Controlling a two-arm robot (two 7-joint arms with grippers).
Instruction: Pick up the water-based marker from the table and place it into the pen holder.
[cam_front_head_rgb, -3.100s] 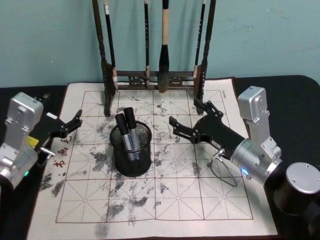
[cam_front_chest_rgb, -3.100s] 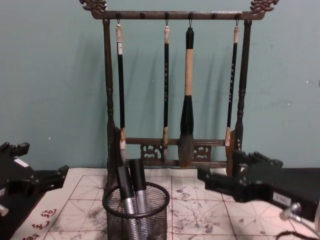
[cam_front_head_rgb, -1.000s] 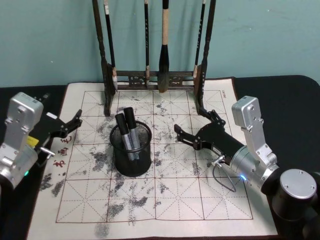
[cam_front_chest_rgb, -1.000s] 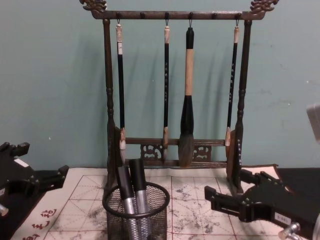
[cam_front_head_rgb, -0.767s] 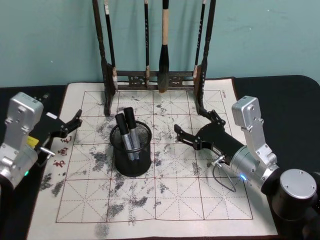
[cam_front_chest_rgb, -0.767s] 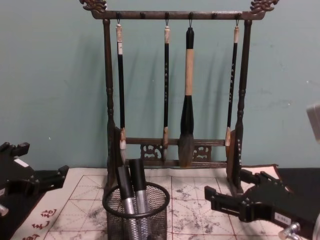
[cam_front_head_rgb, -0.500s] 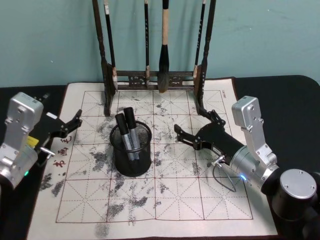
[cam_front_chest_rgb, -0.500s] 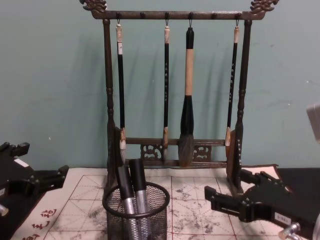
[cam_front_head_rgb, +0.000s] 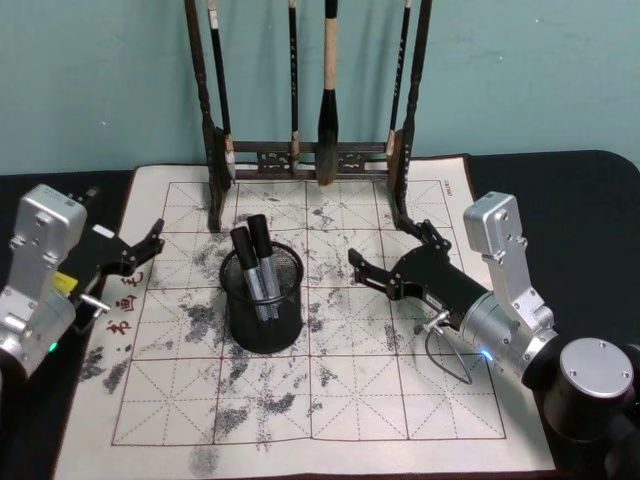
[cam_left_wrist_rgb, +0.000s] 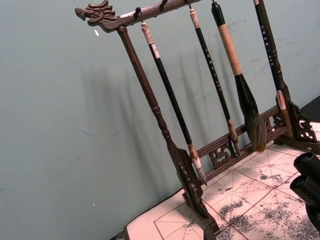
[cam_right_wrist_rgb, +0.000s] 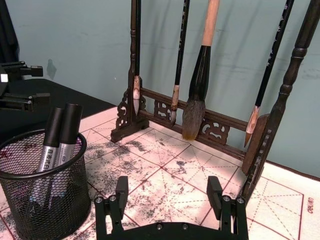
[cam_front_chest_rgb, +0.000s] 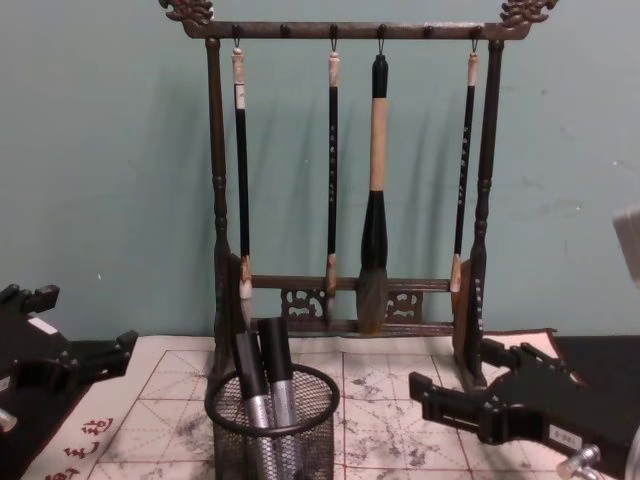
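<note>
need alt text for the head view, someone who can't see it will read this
Two markers stand in a black mesh pen holder on an ink-stained calligraphy mat. The open right hand hovers empty to the holder's right, the open left hand sits at the mat's left edge, and a brush rack stands behind.

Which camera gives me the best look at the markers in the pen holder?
The right wrist view: the two markers stand close up in the pen holder, barrels visible through the mesh. The head view shows them from above, smaller. The chest view cuts the holder's base. The left wrist view catches the caps.
</note>
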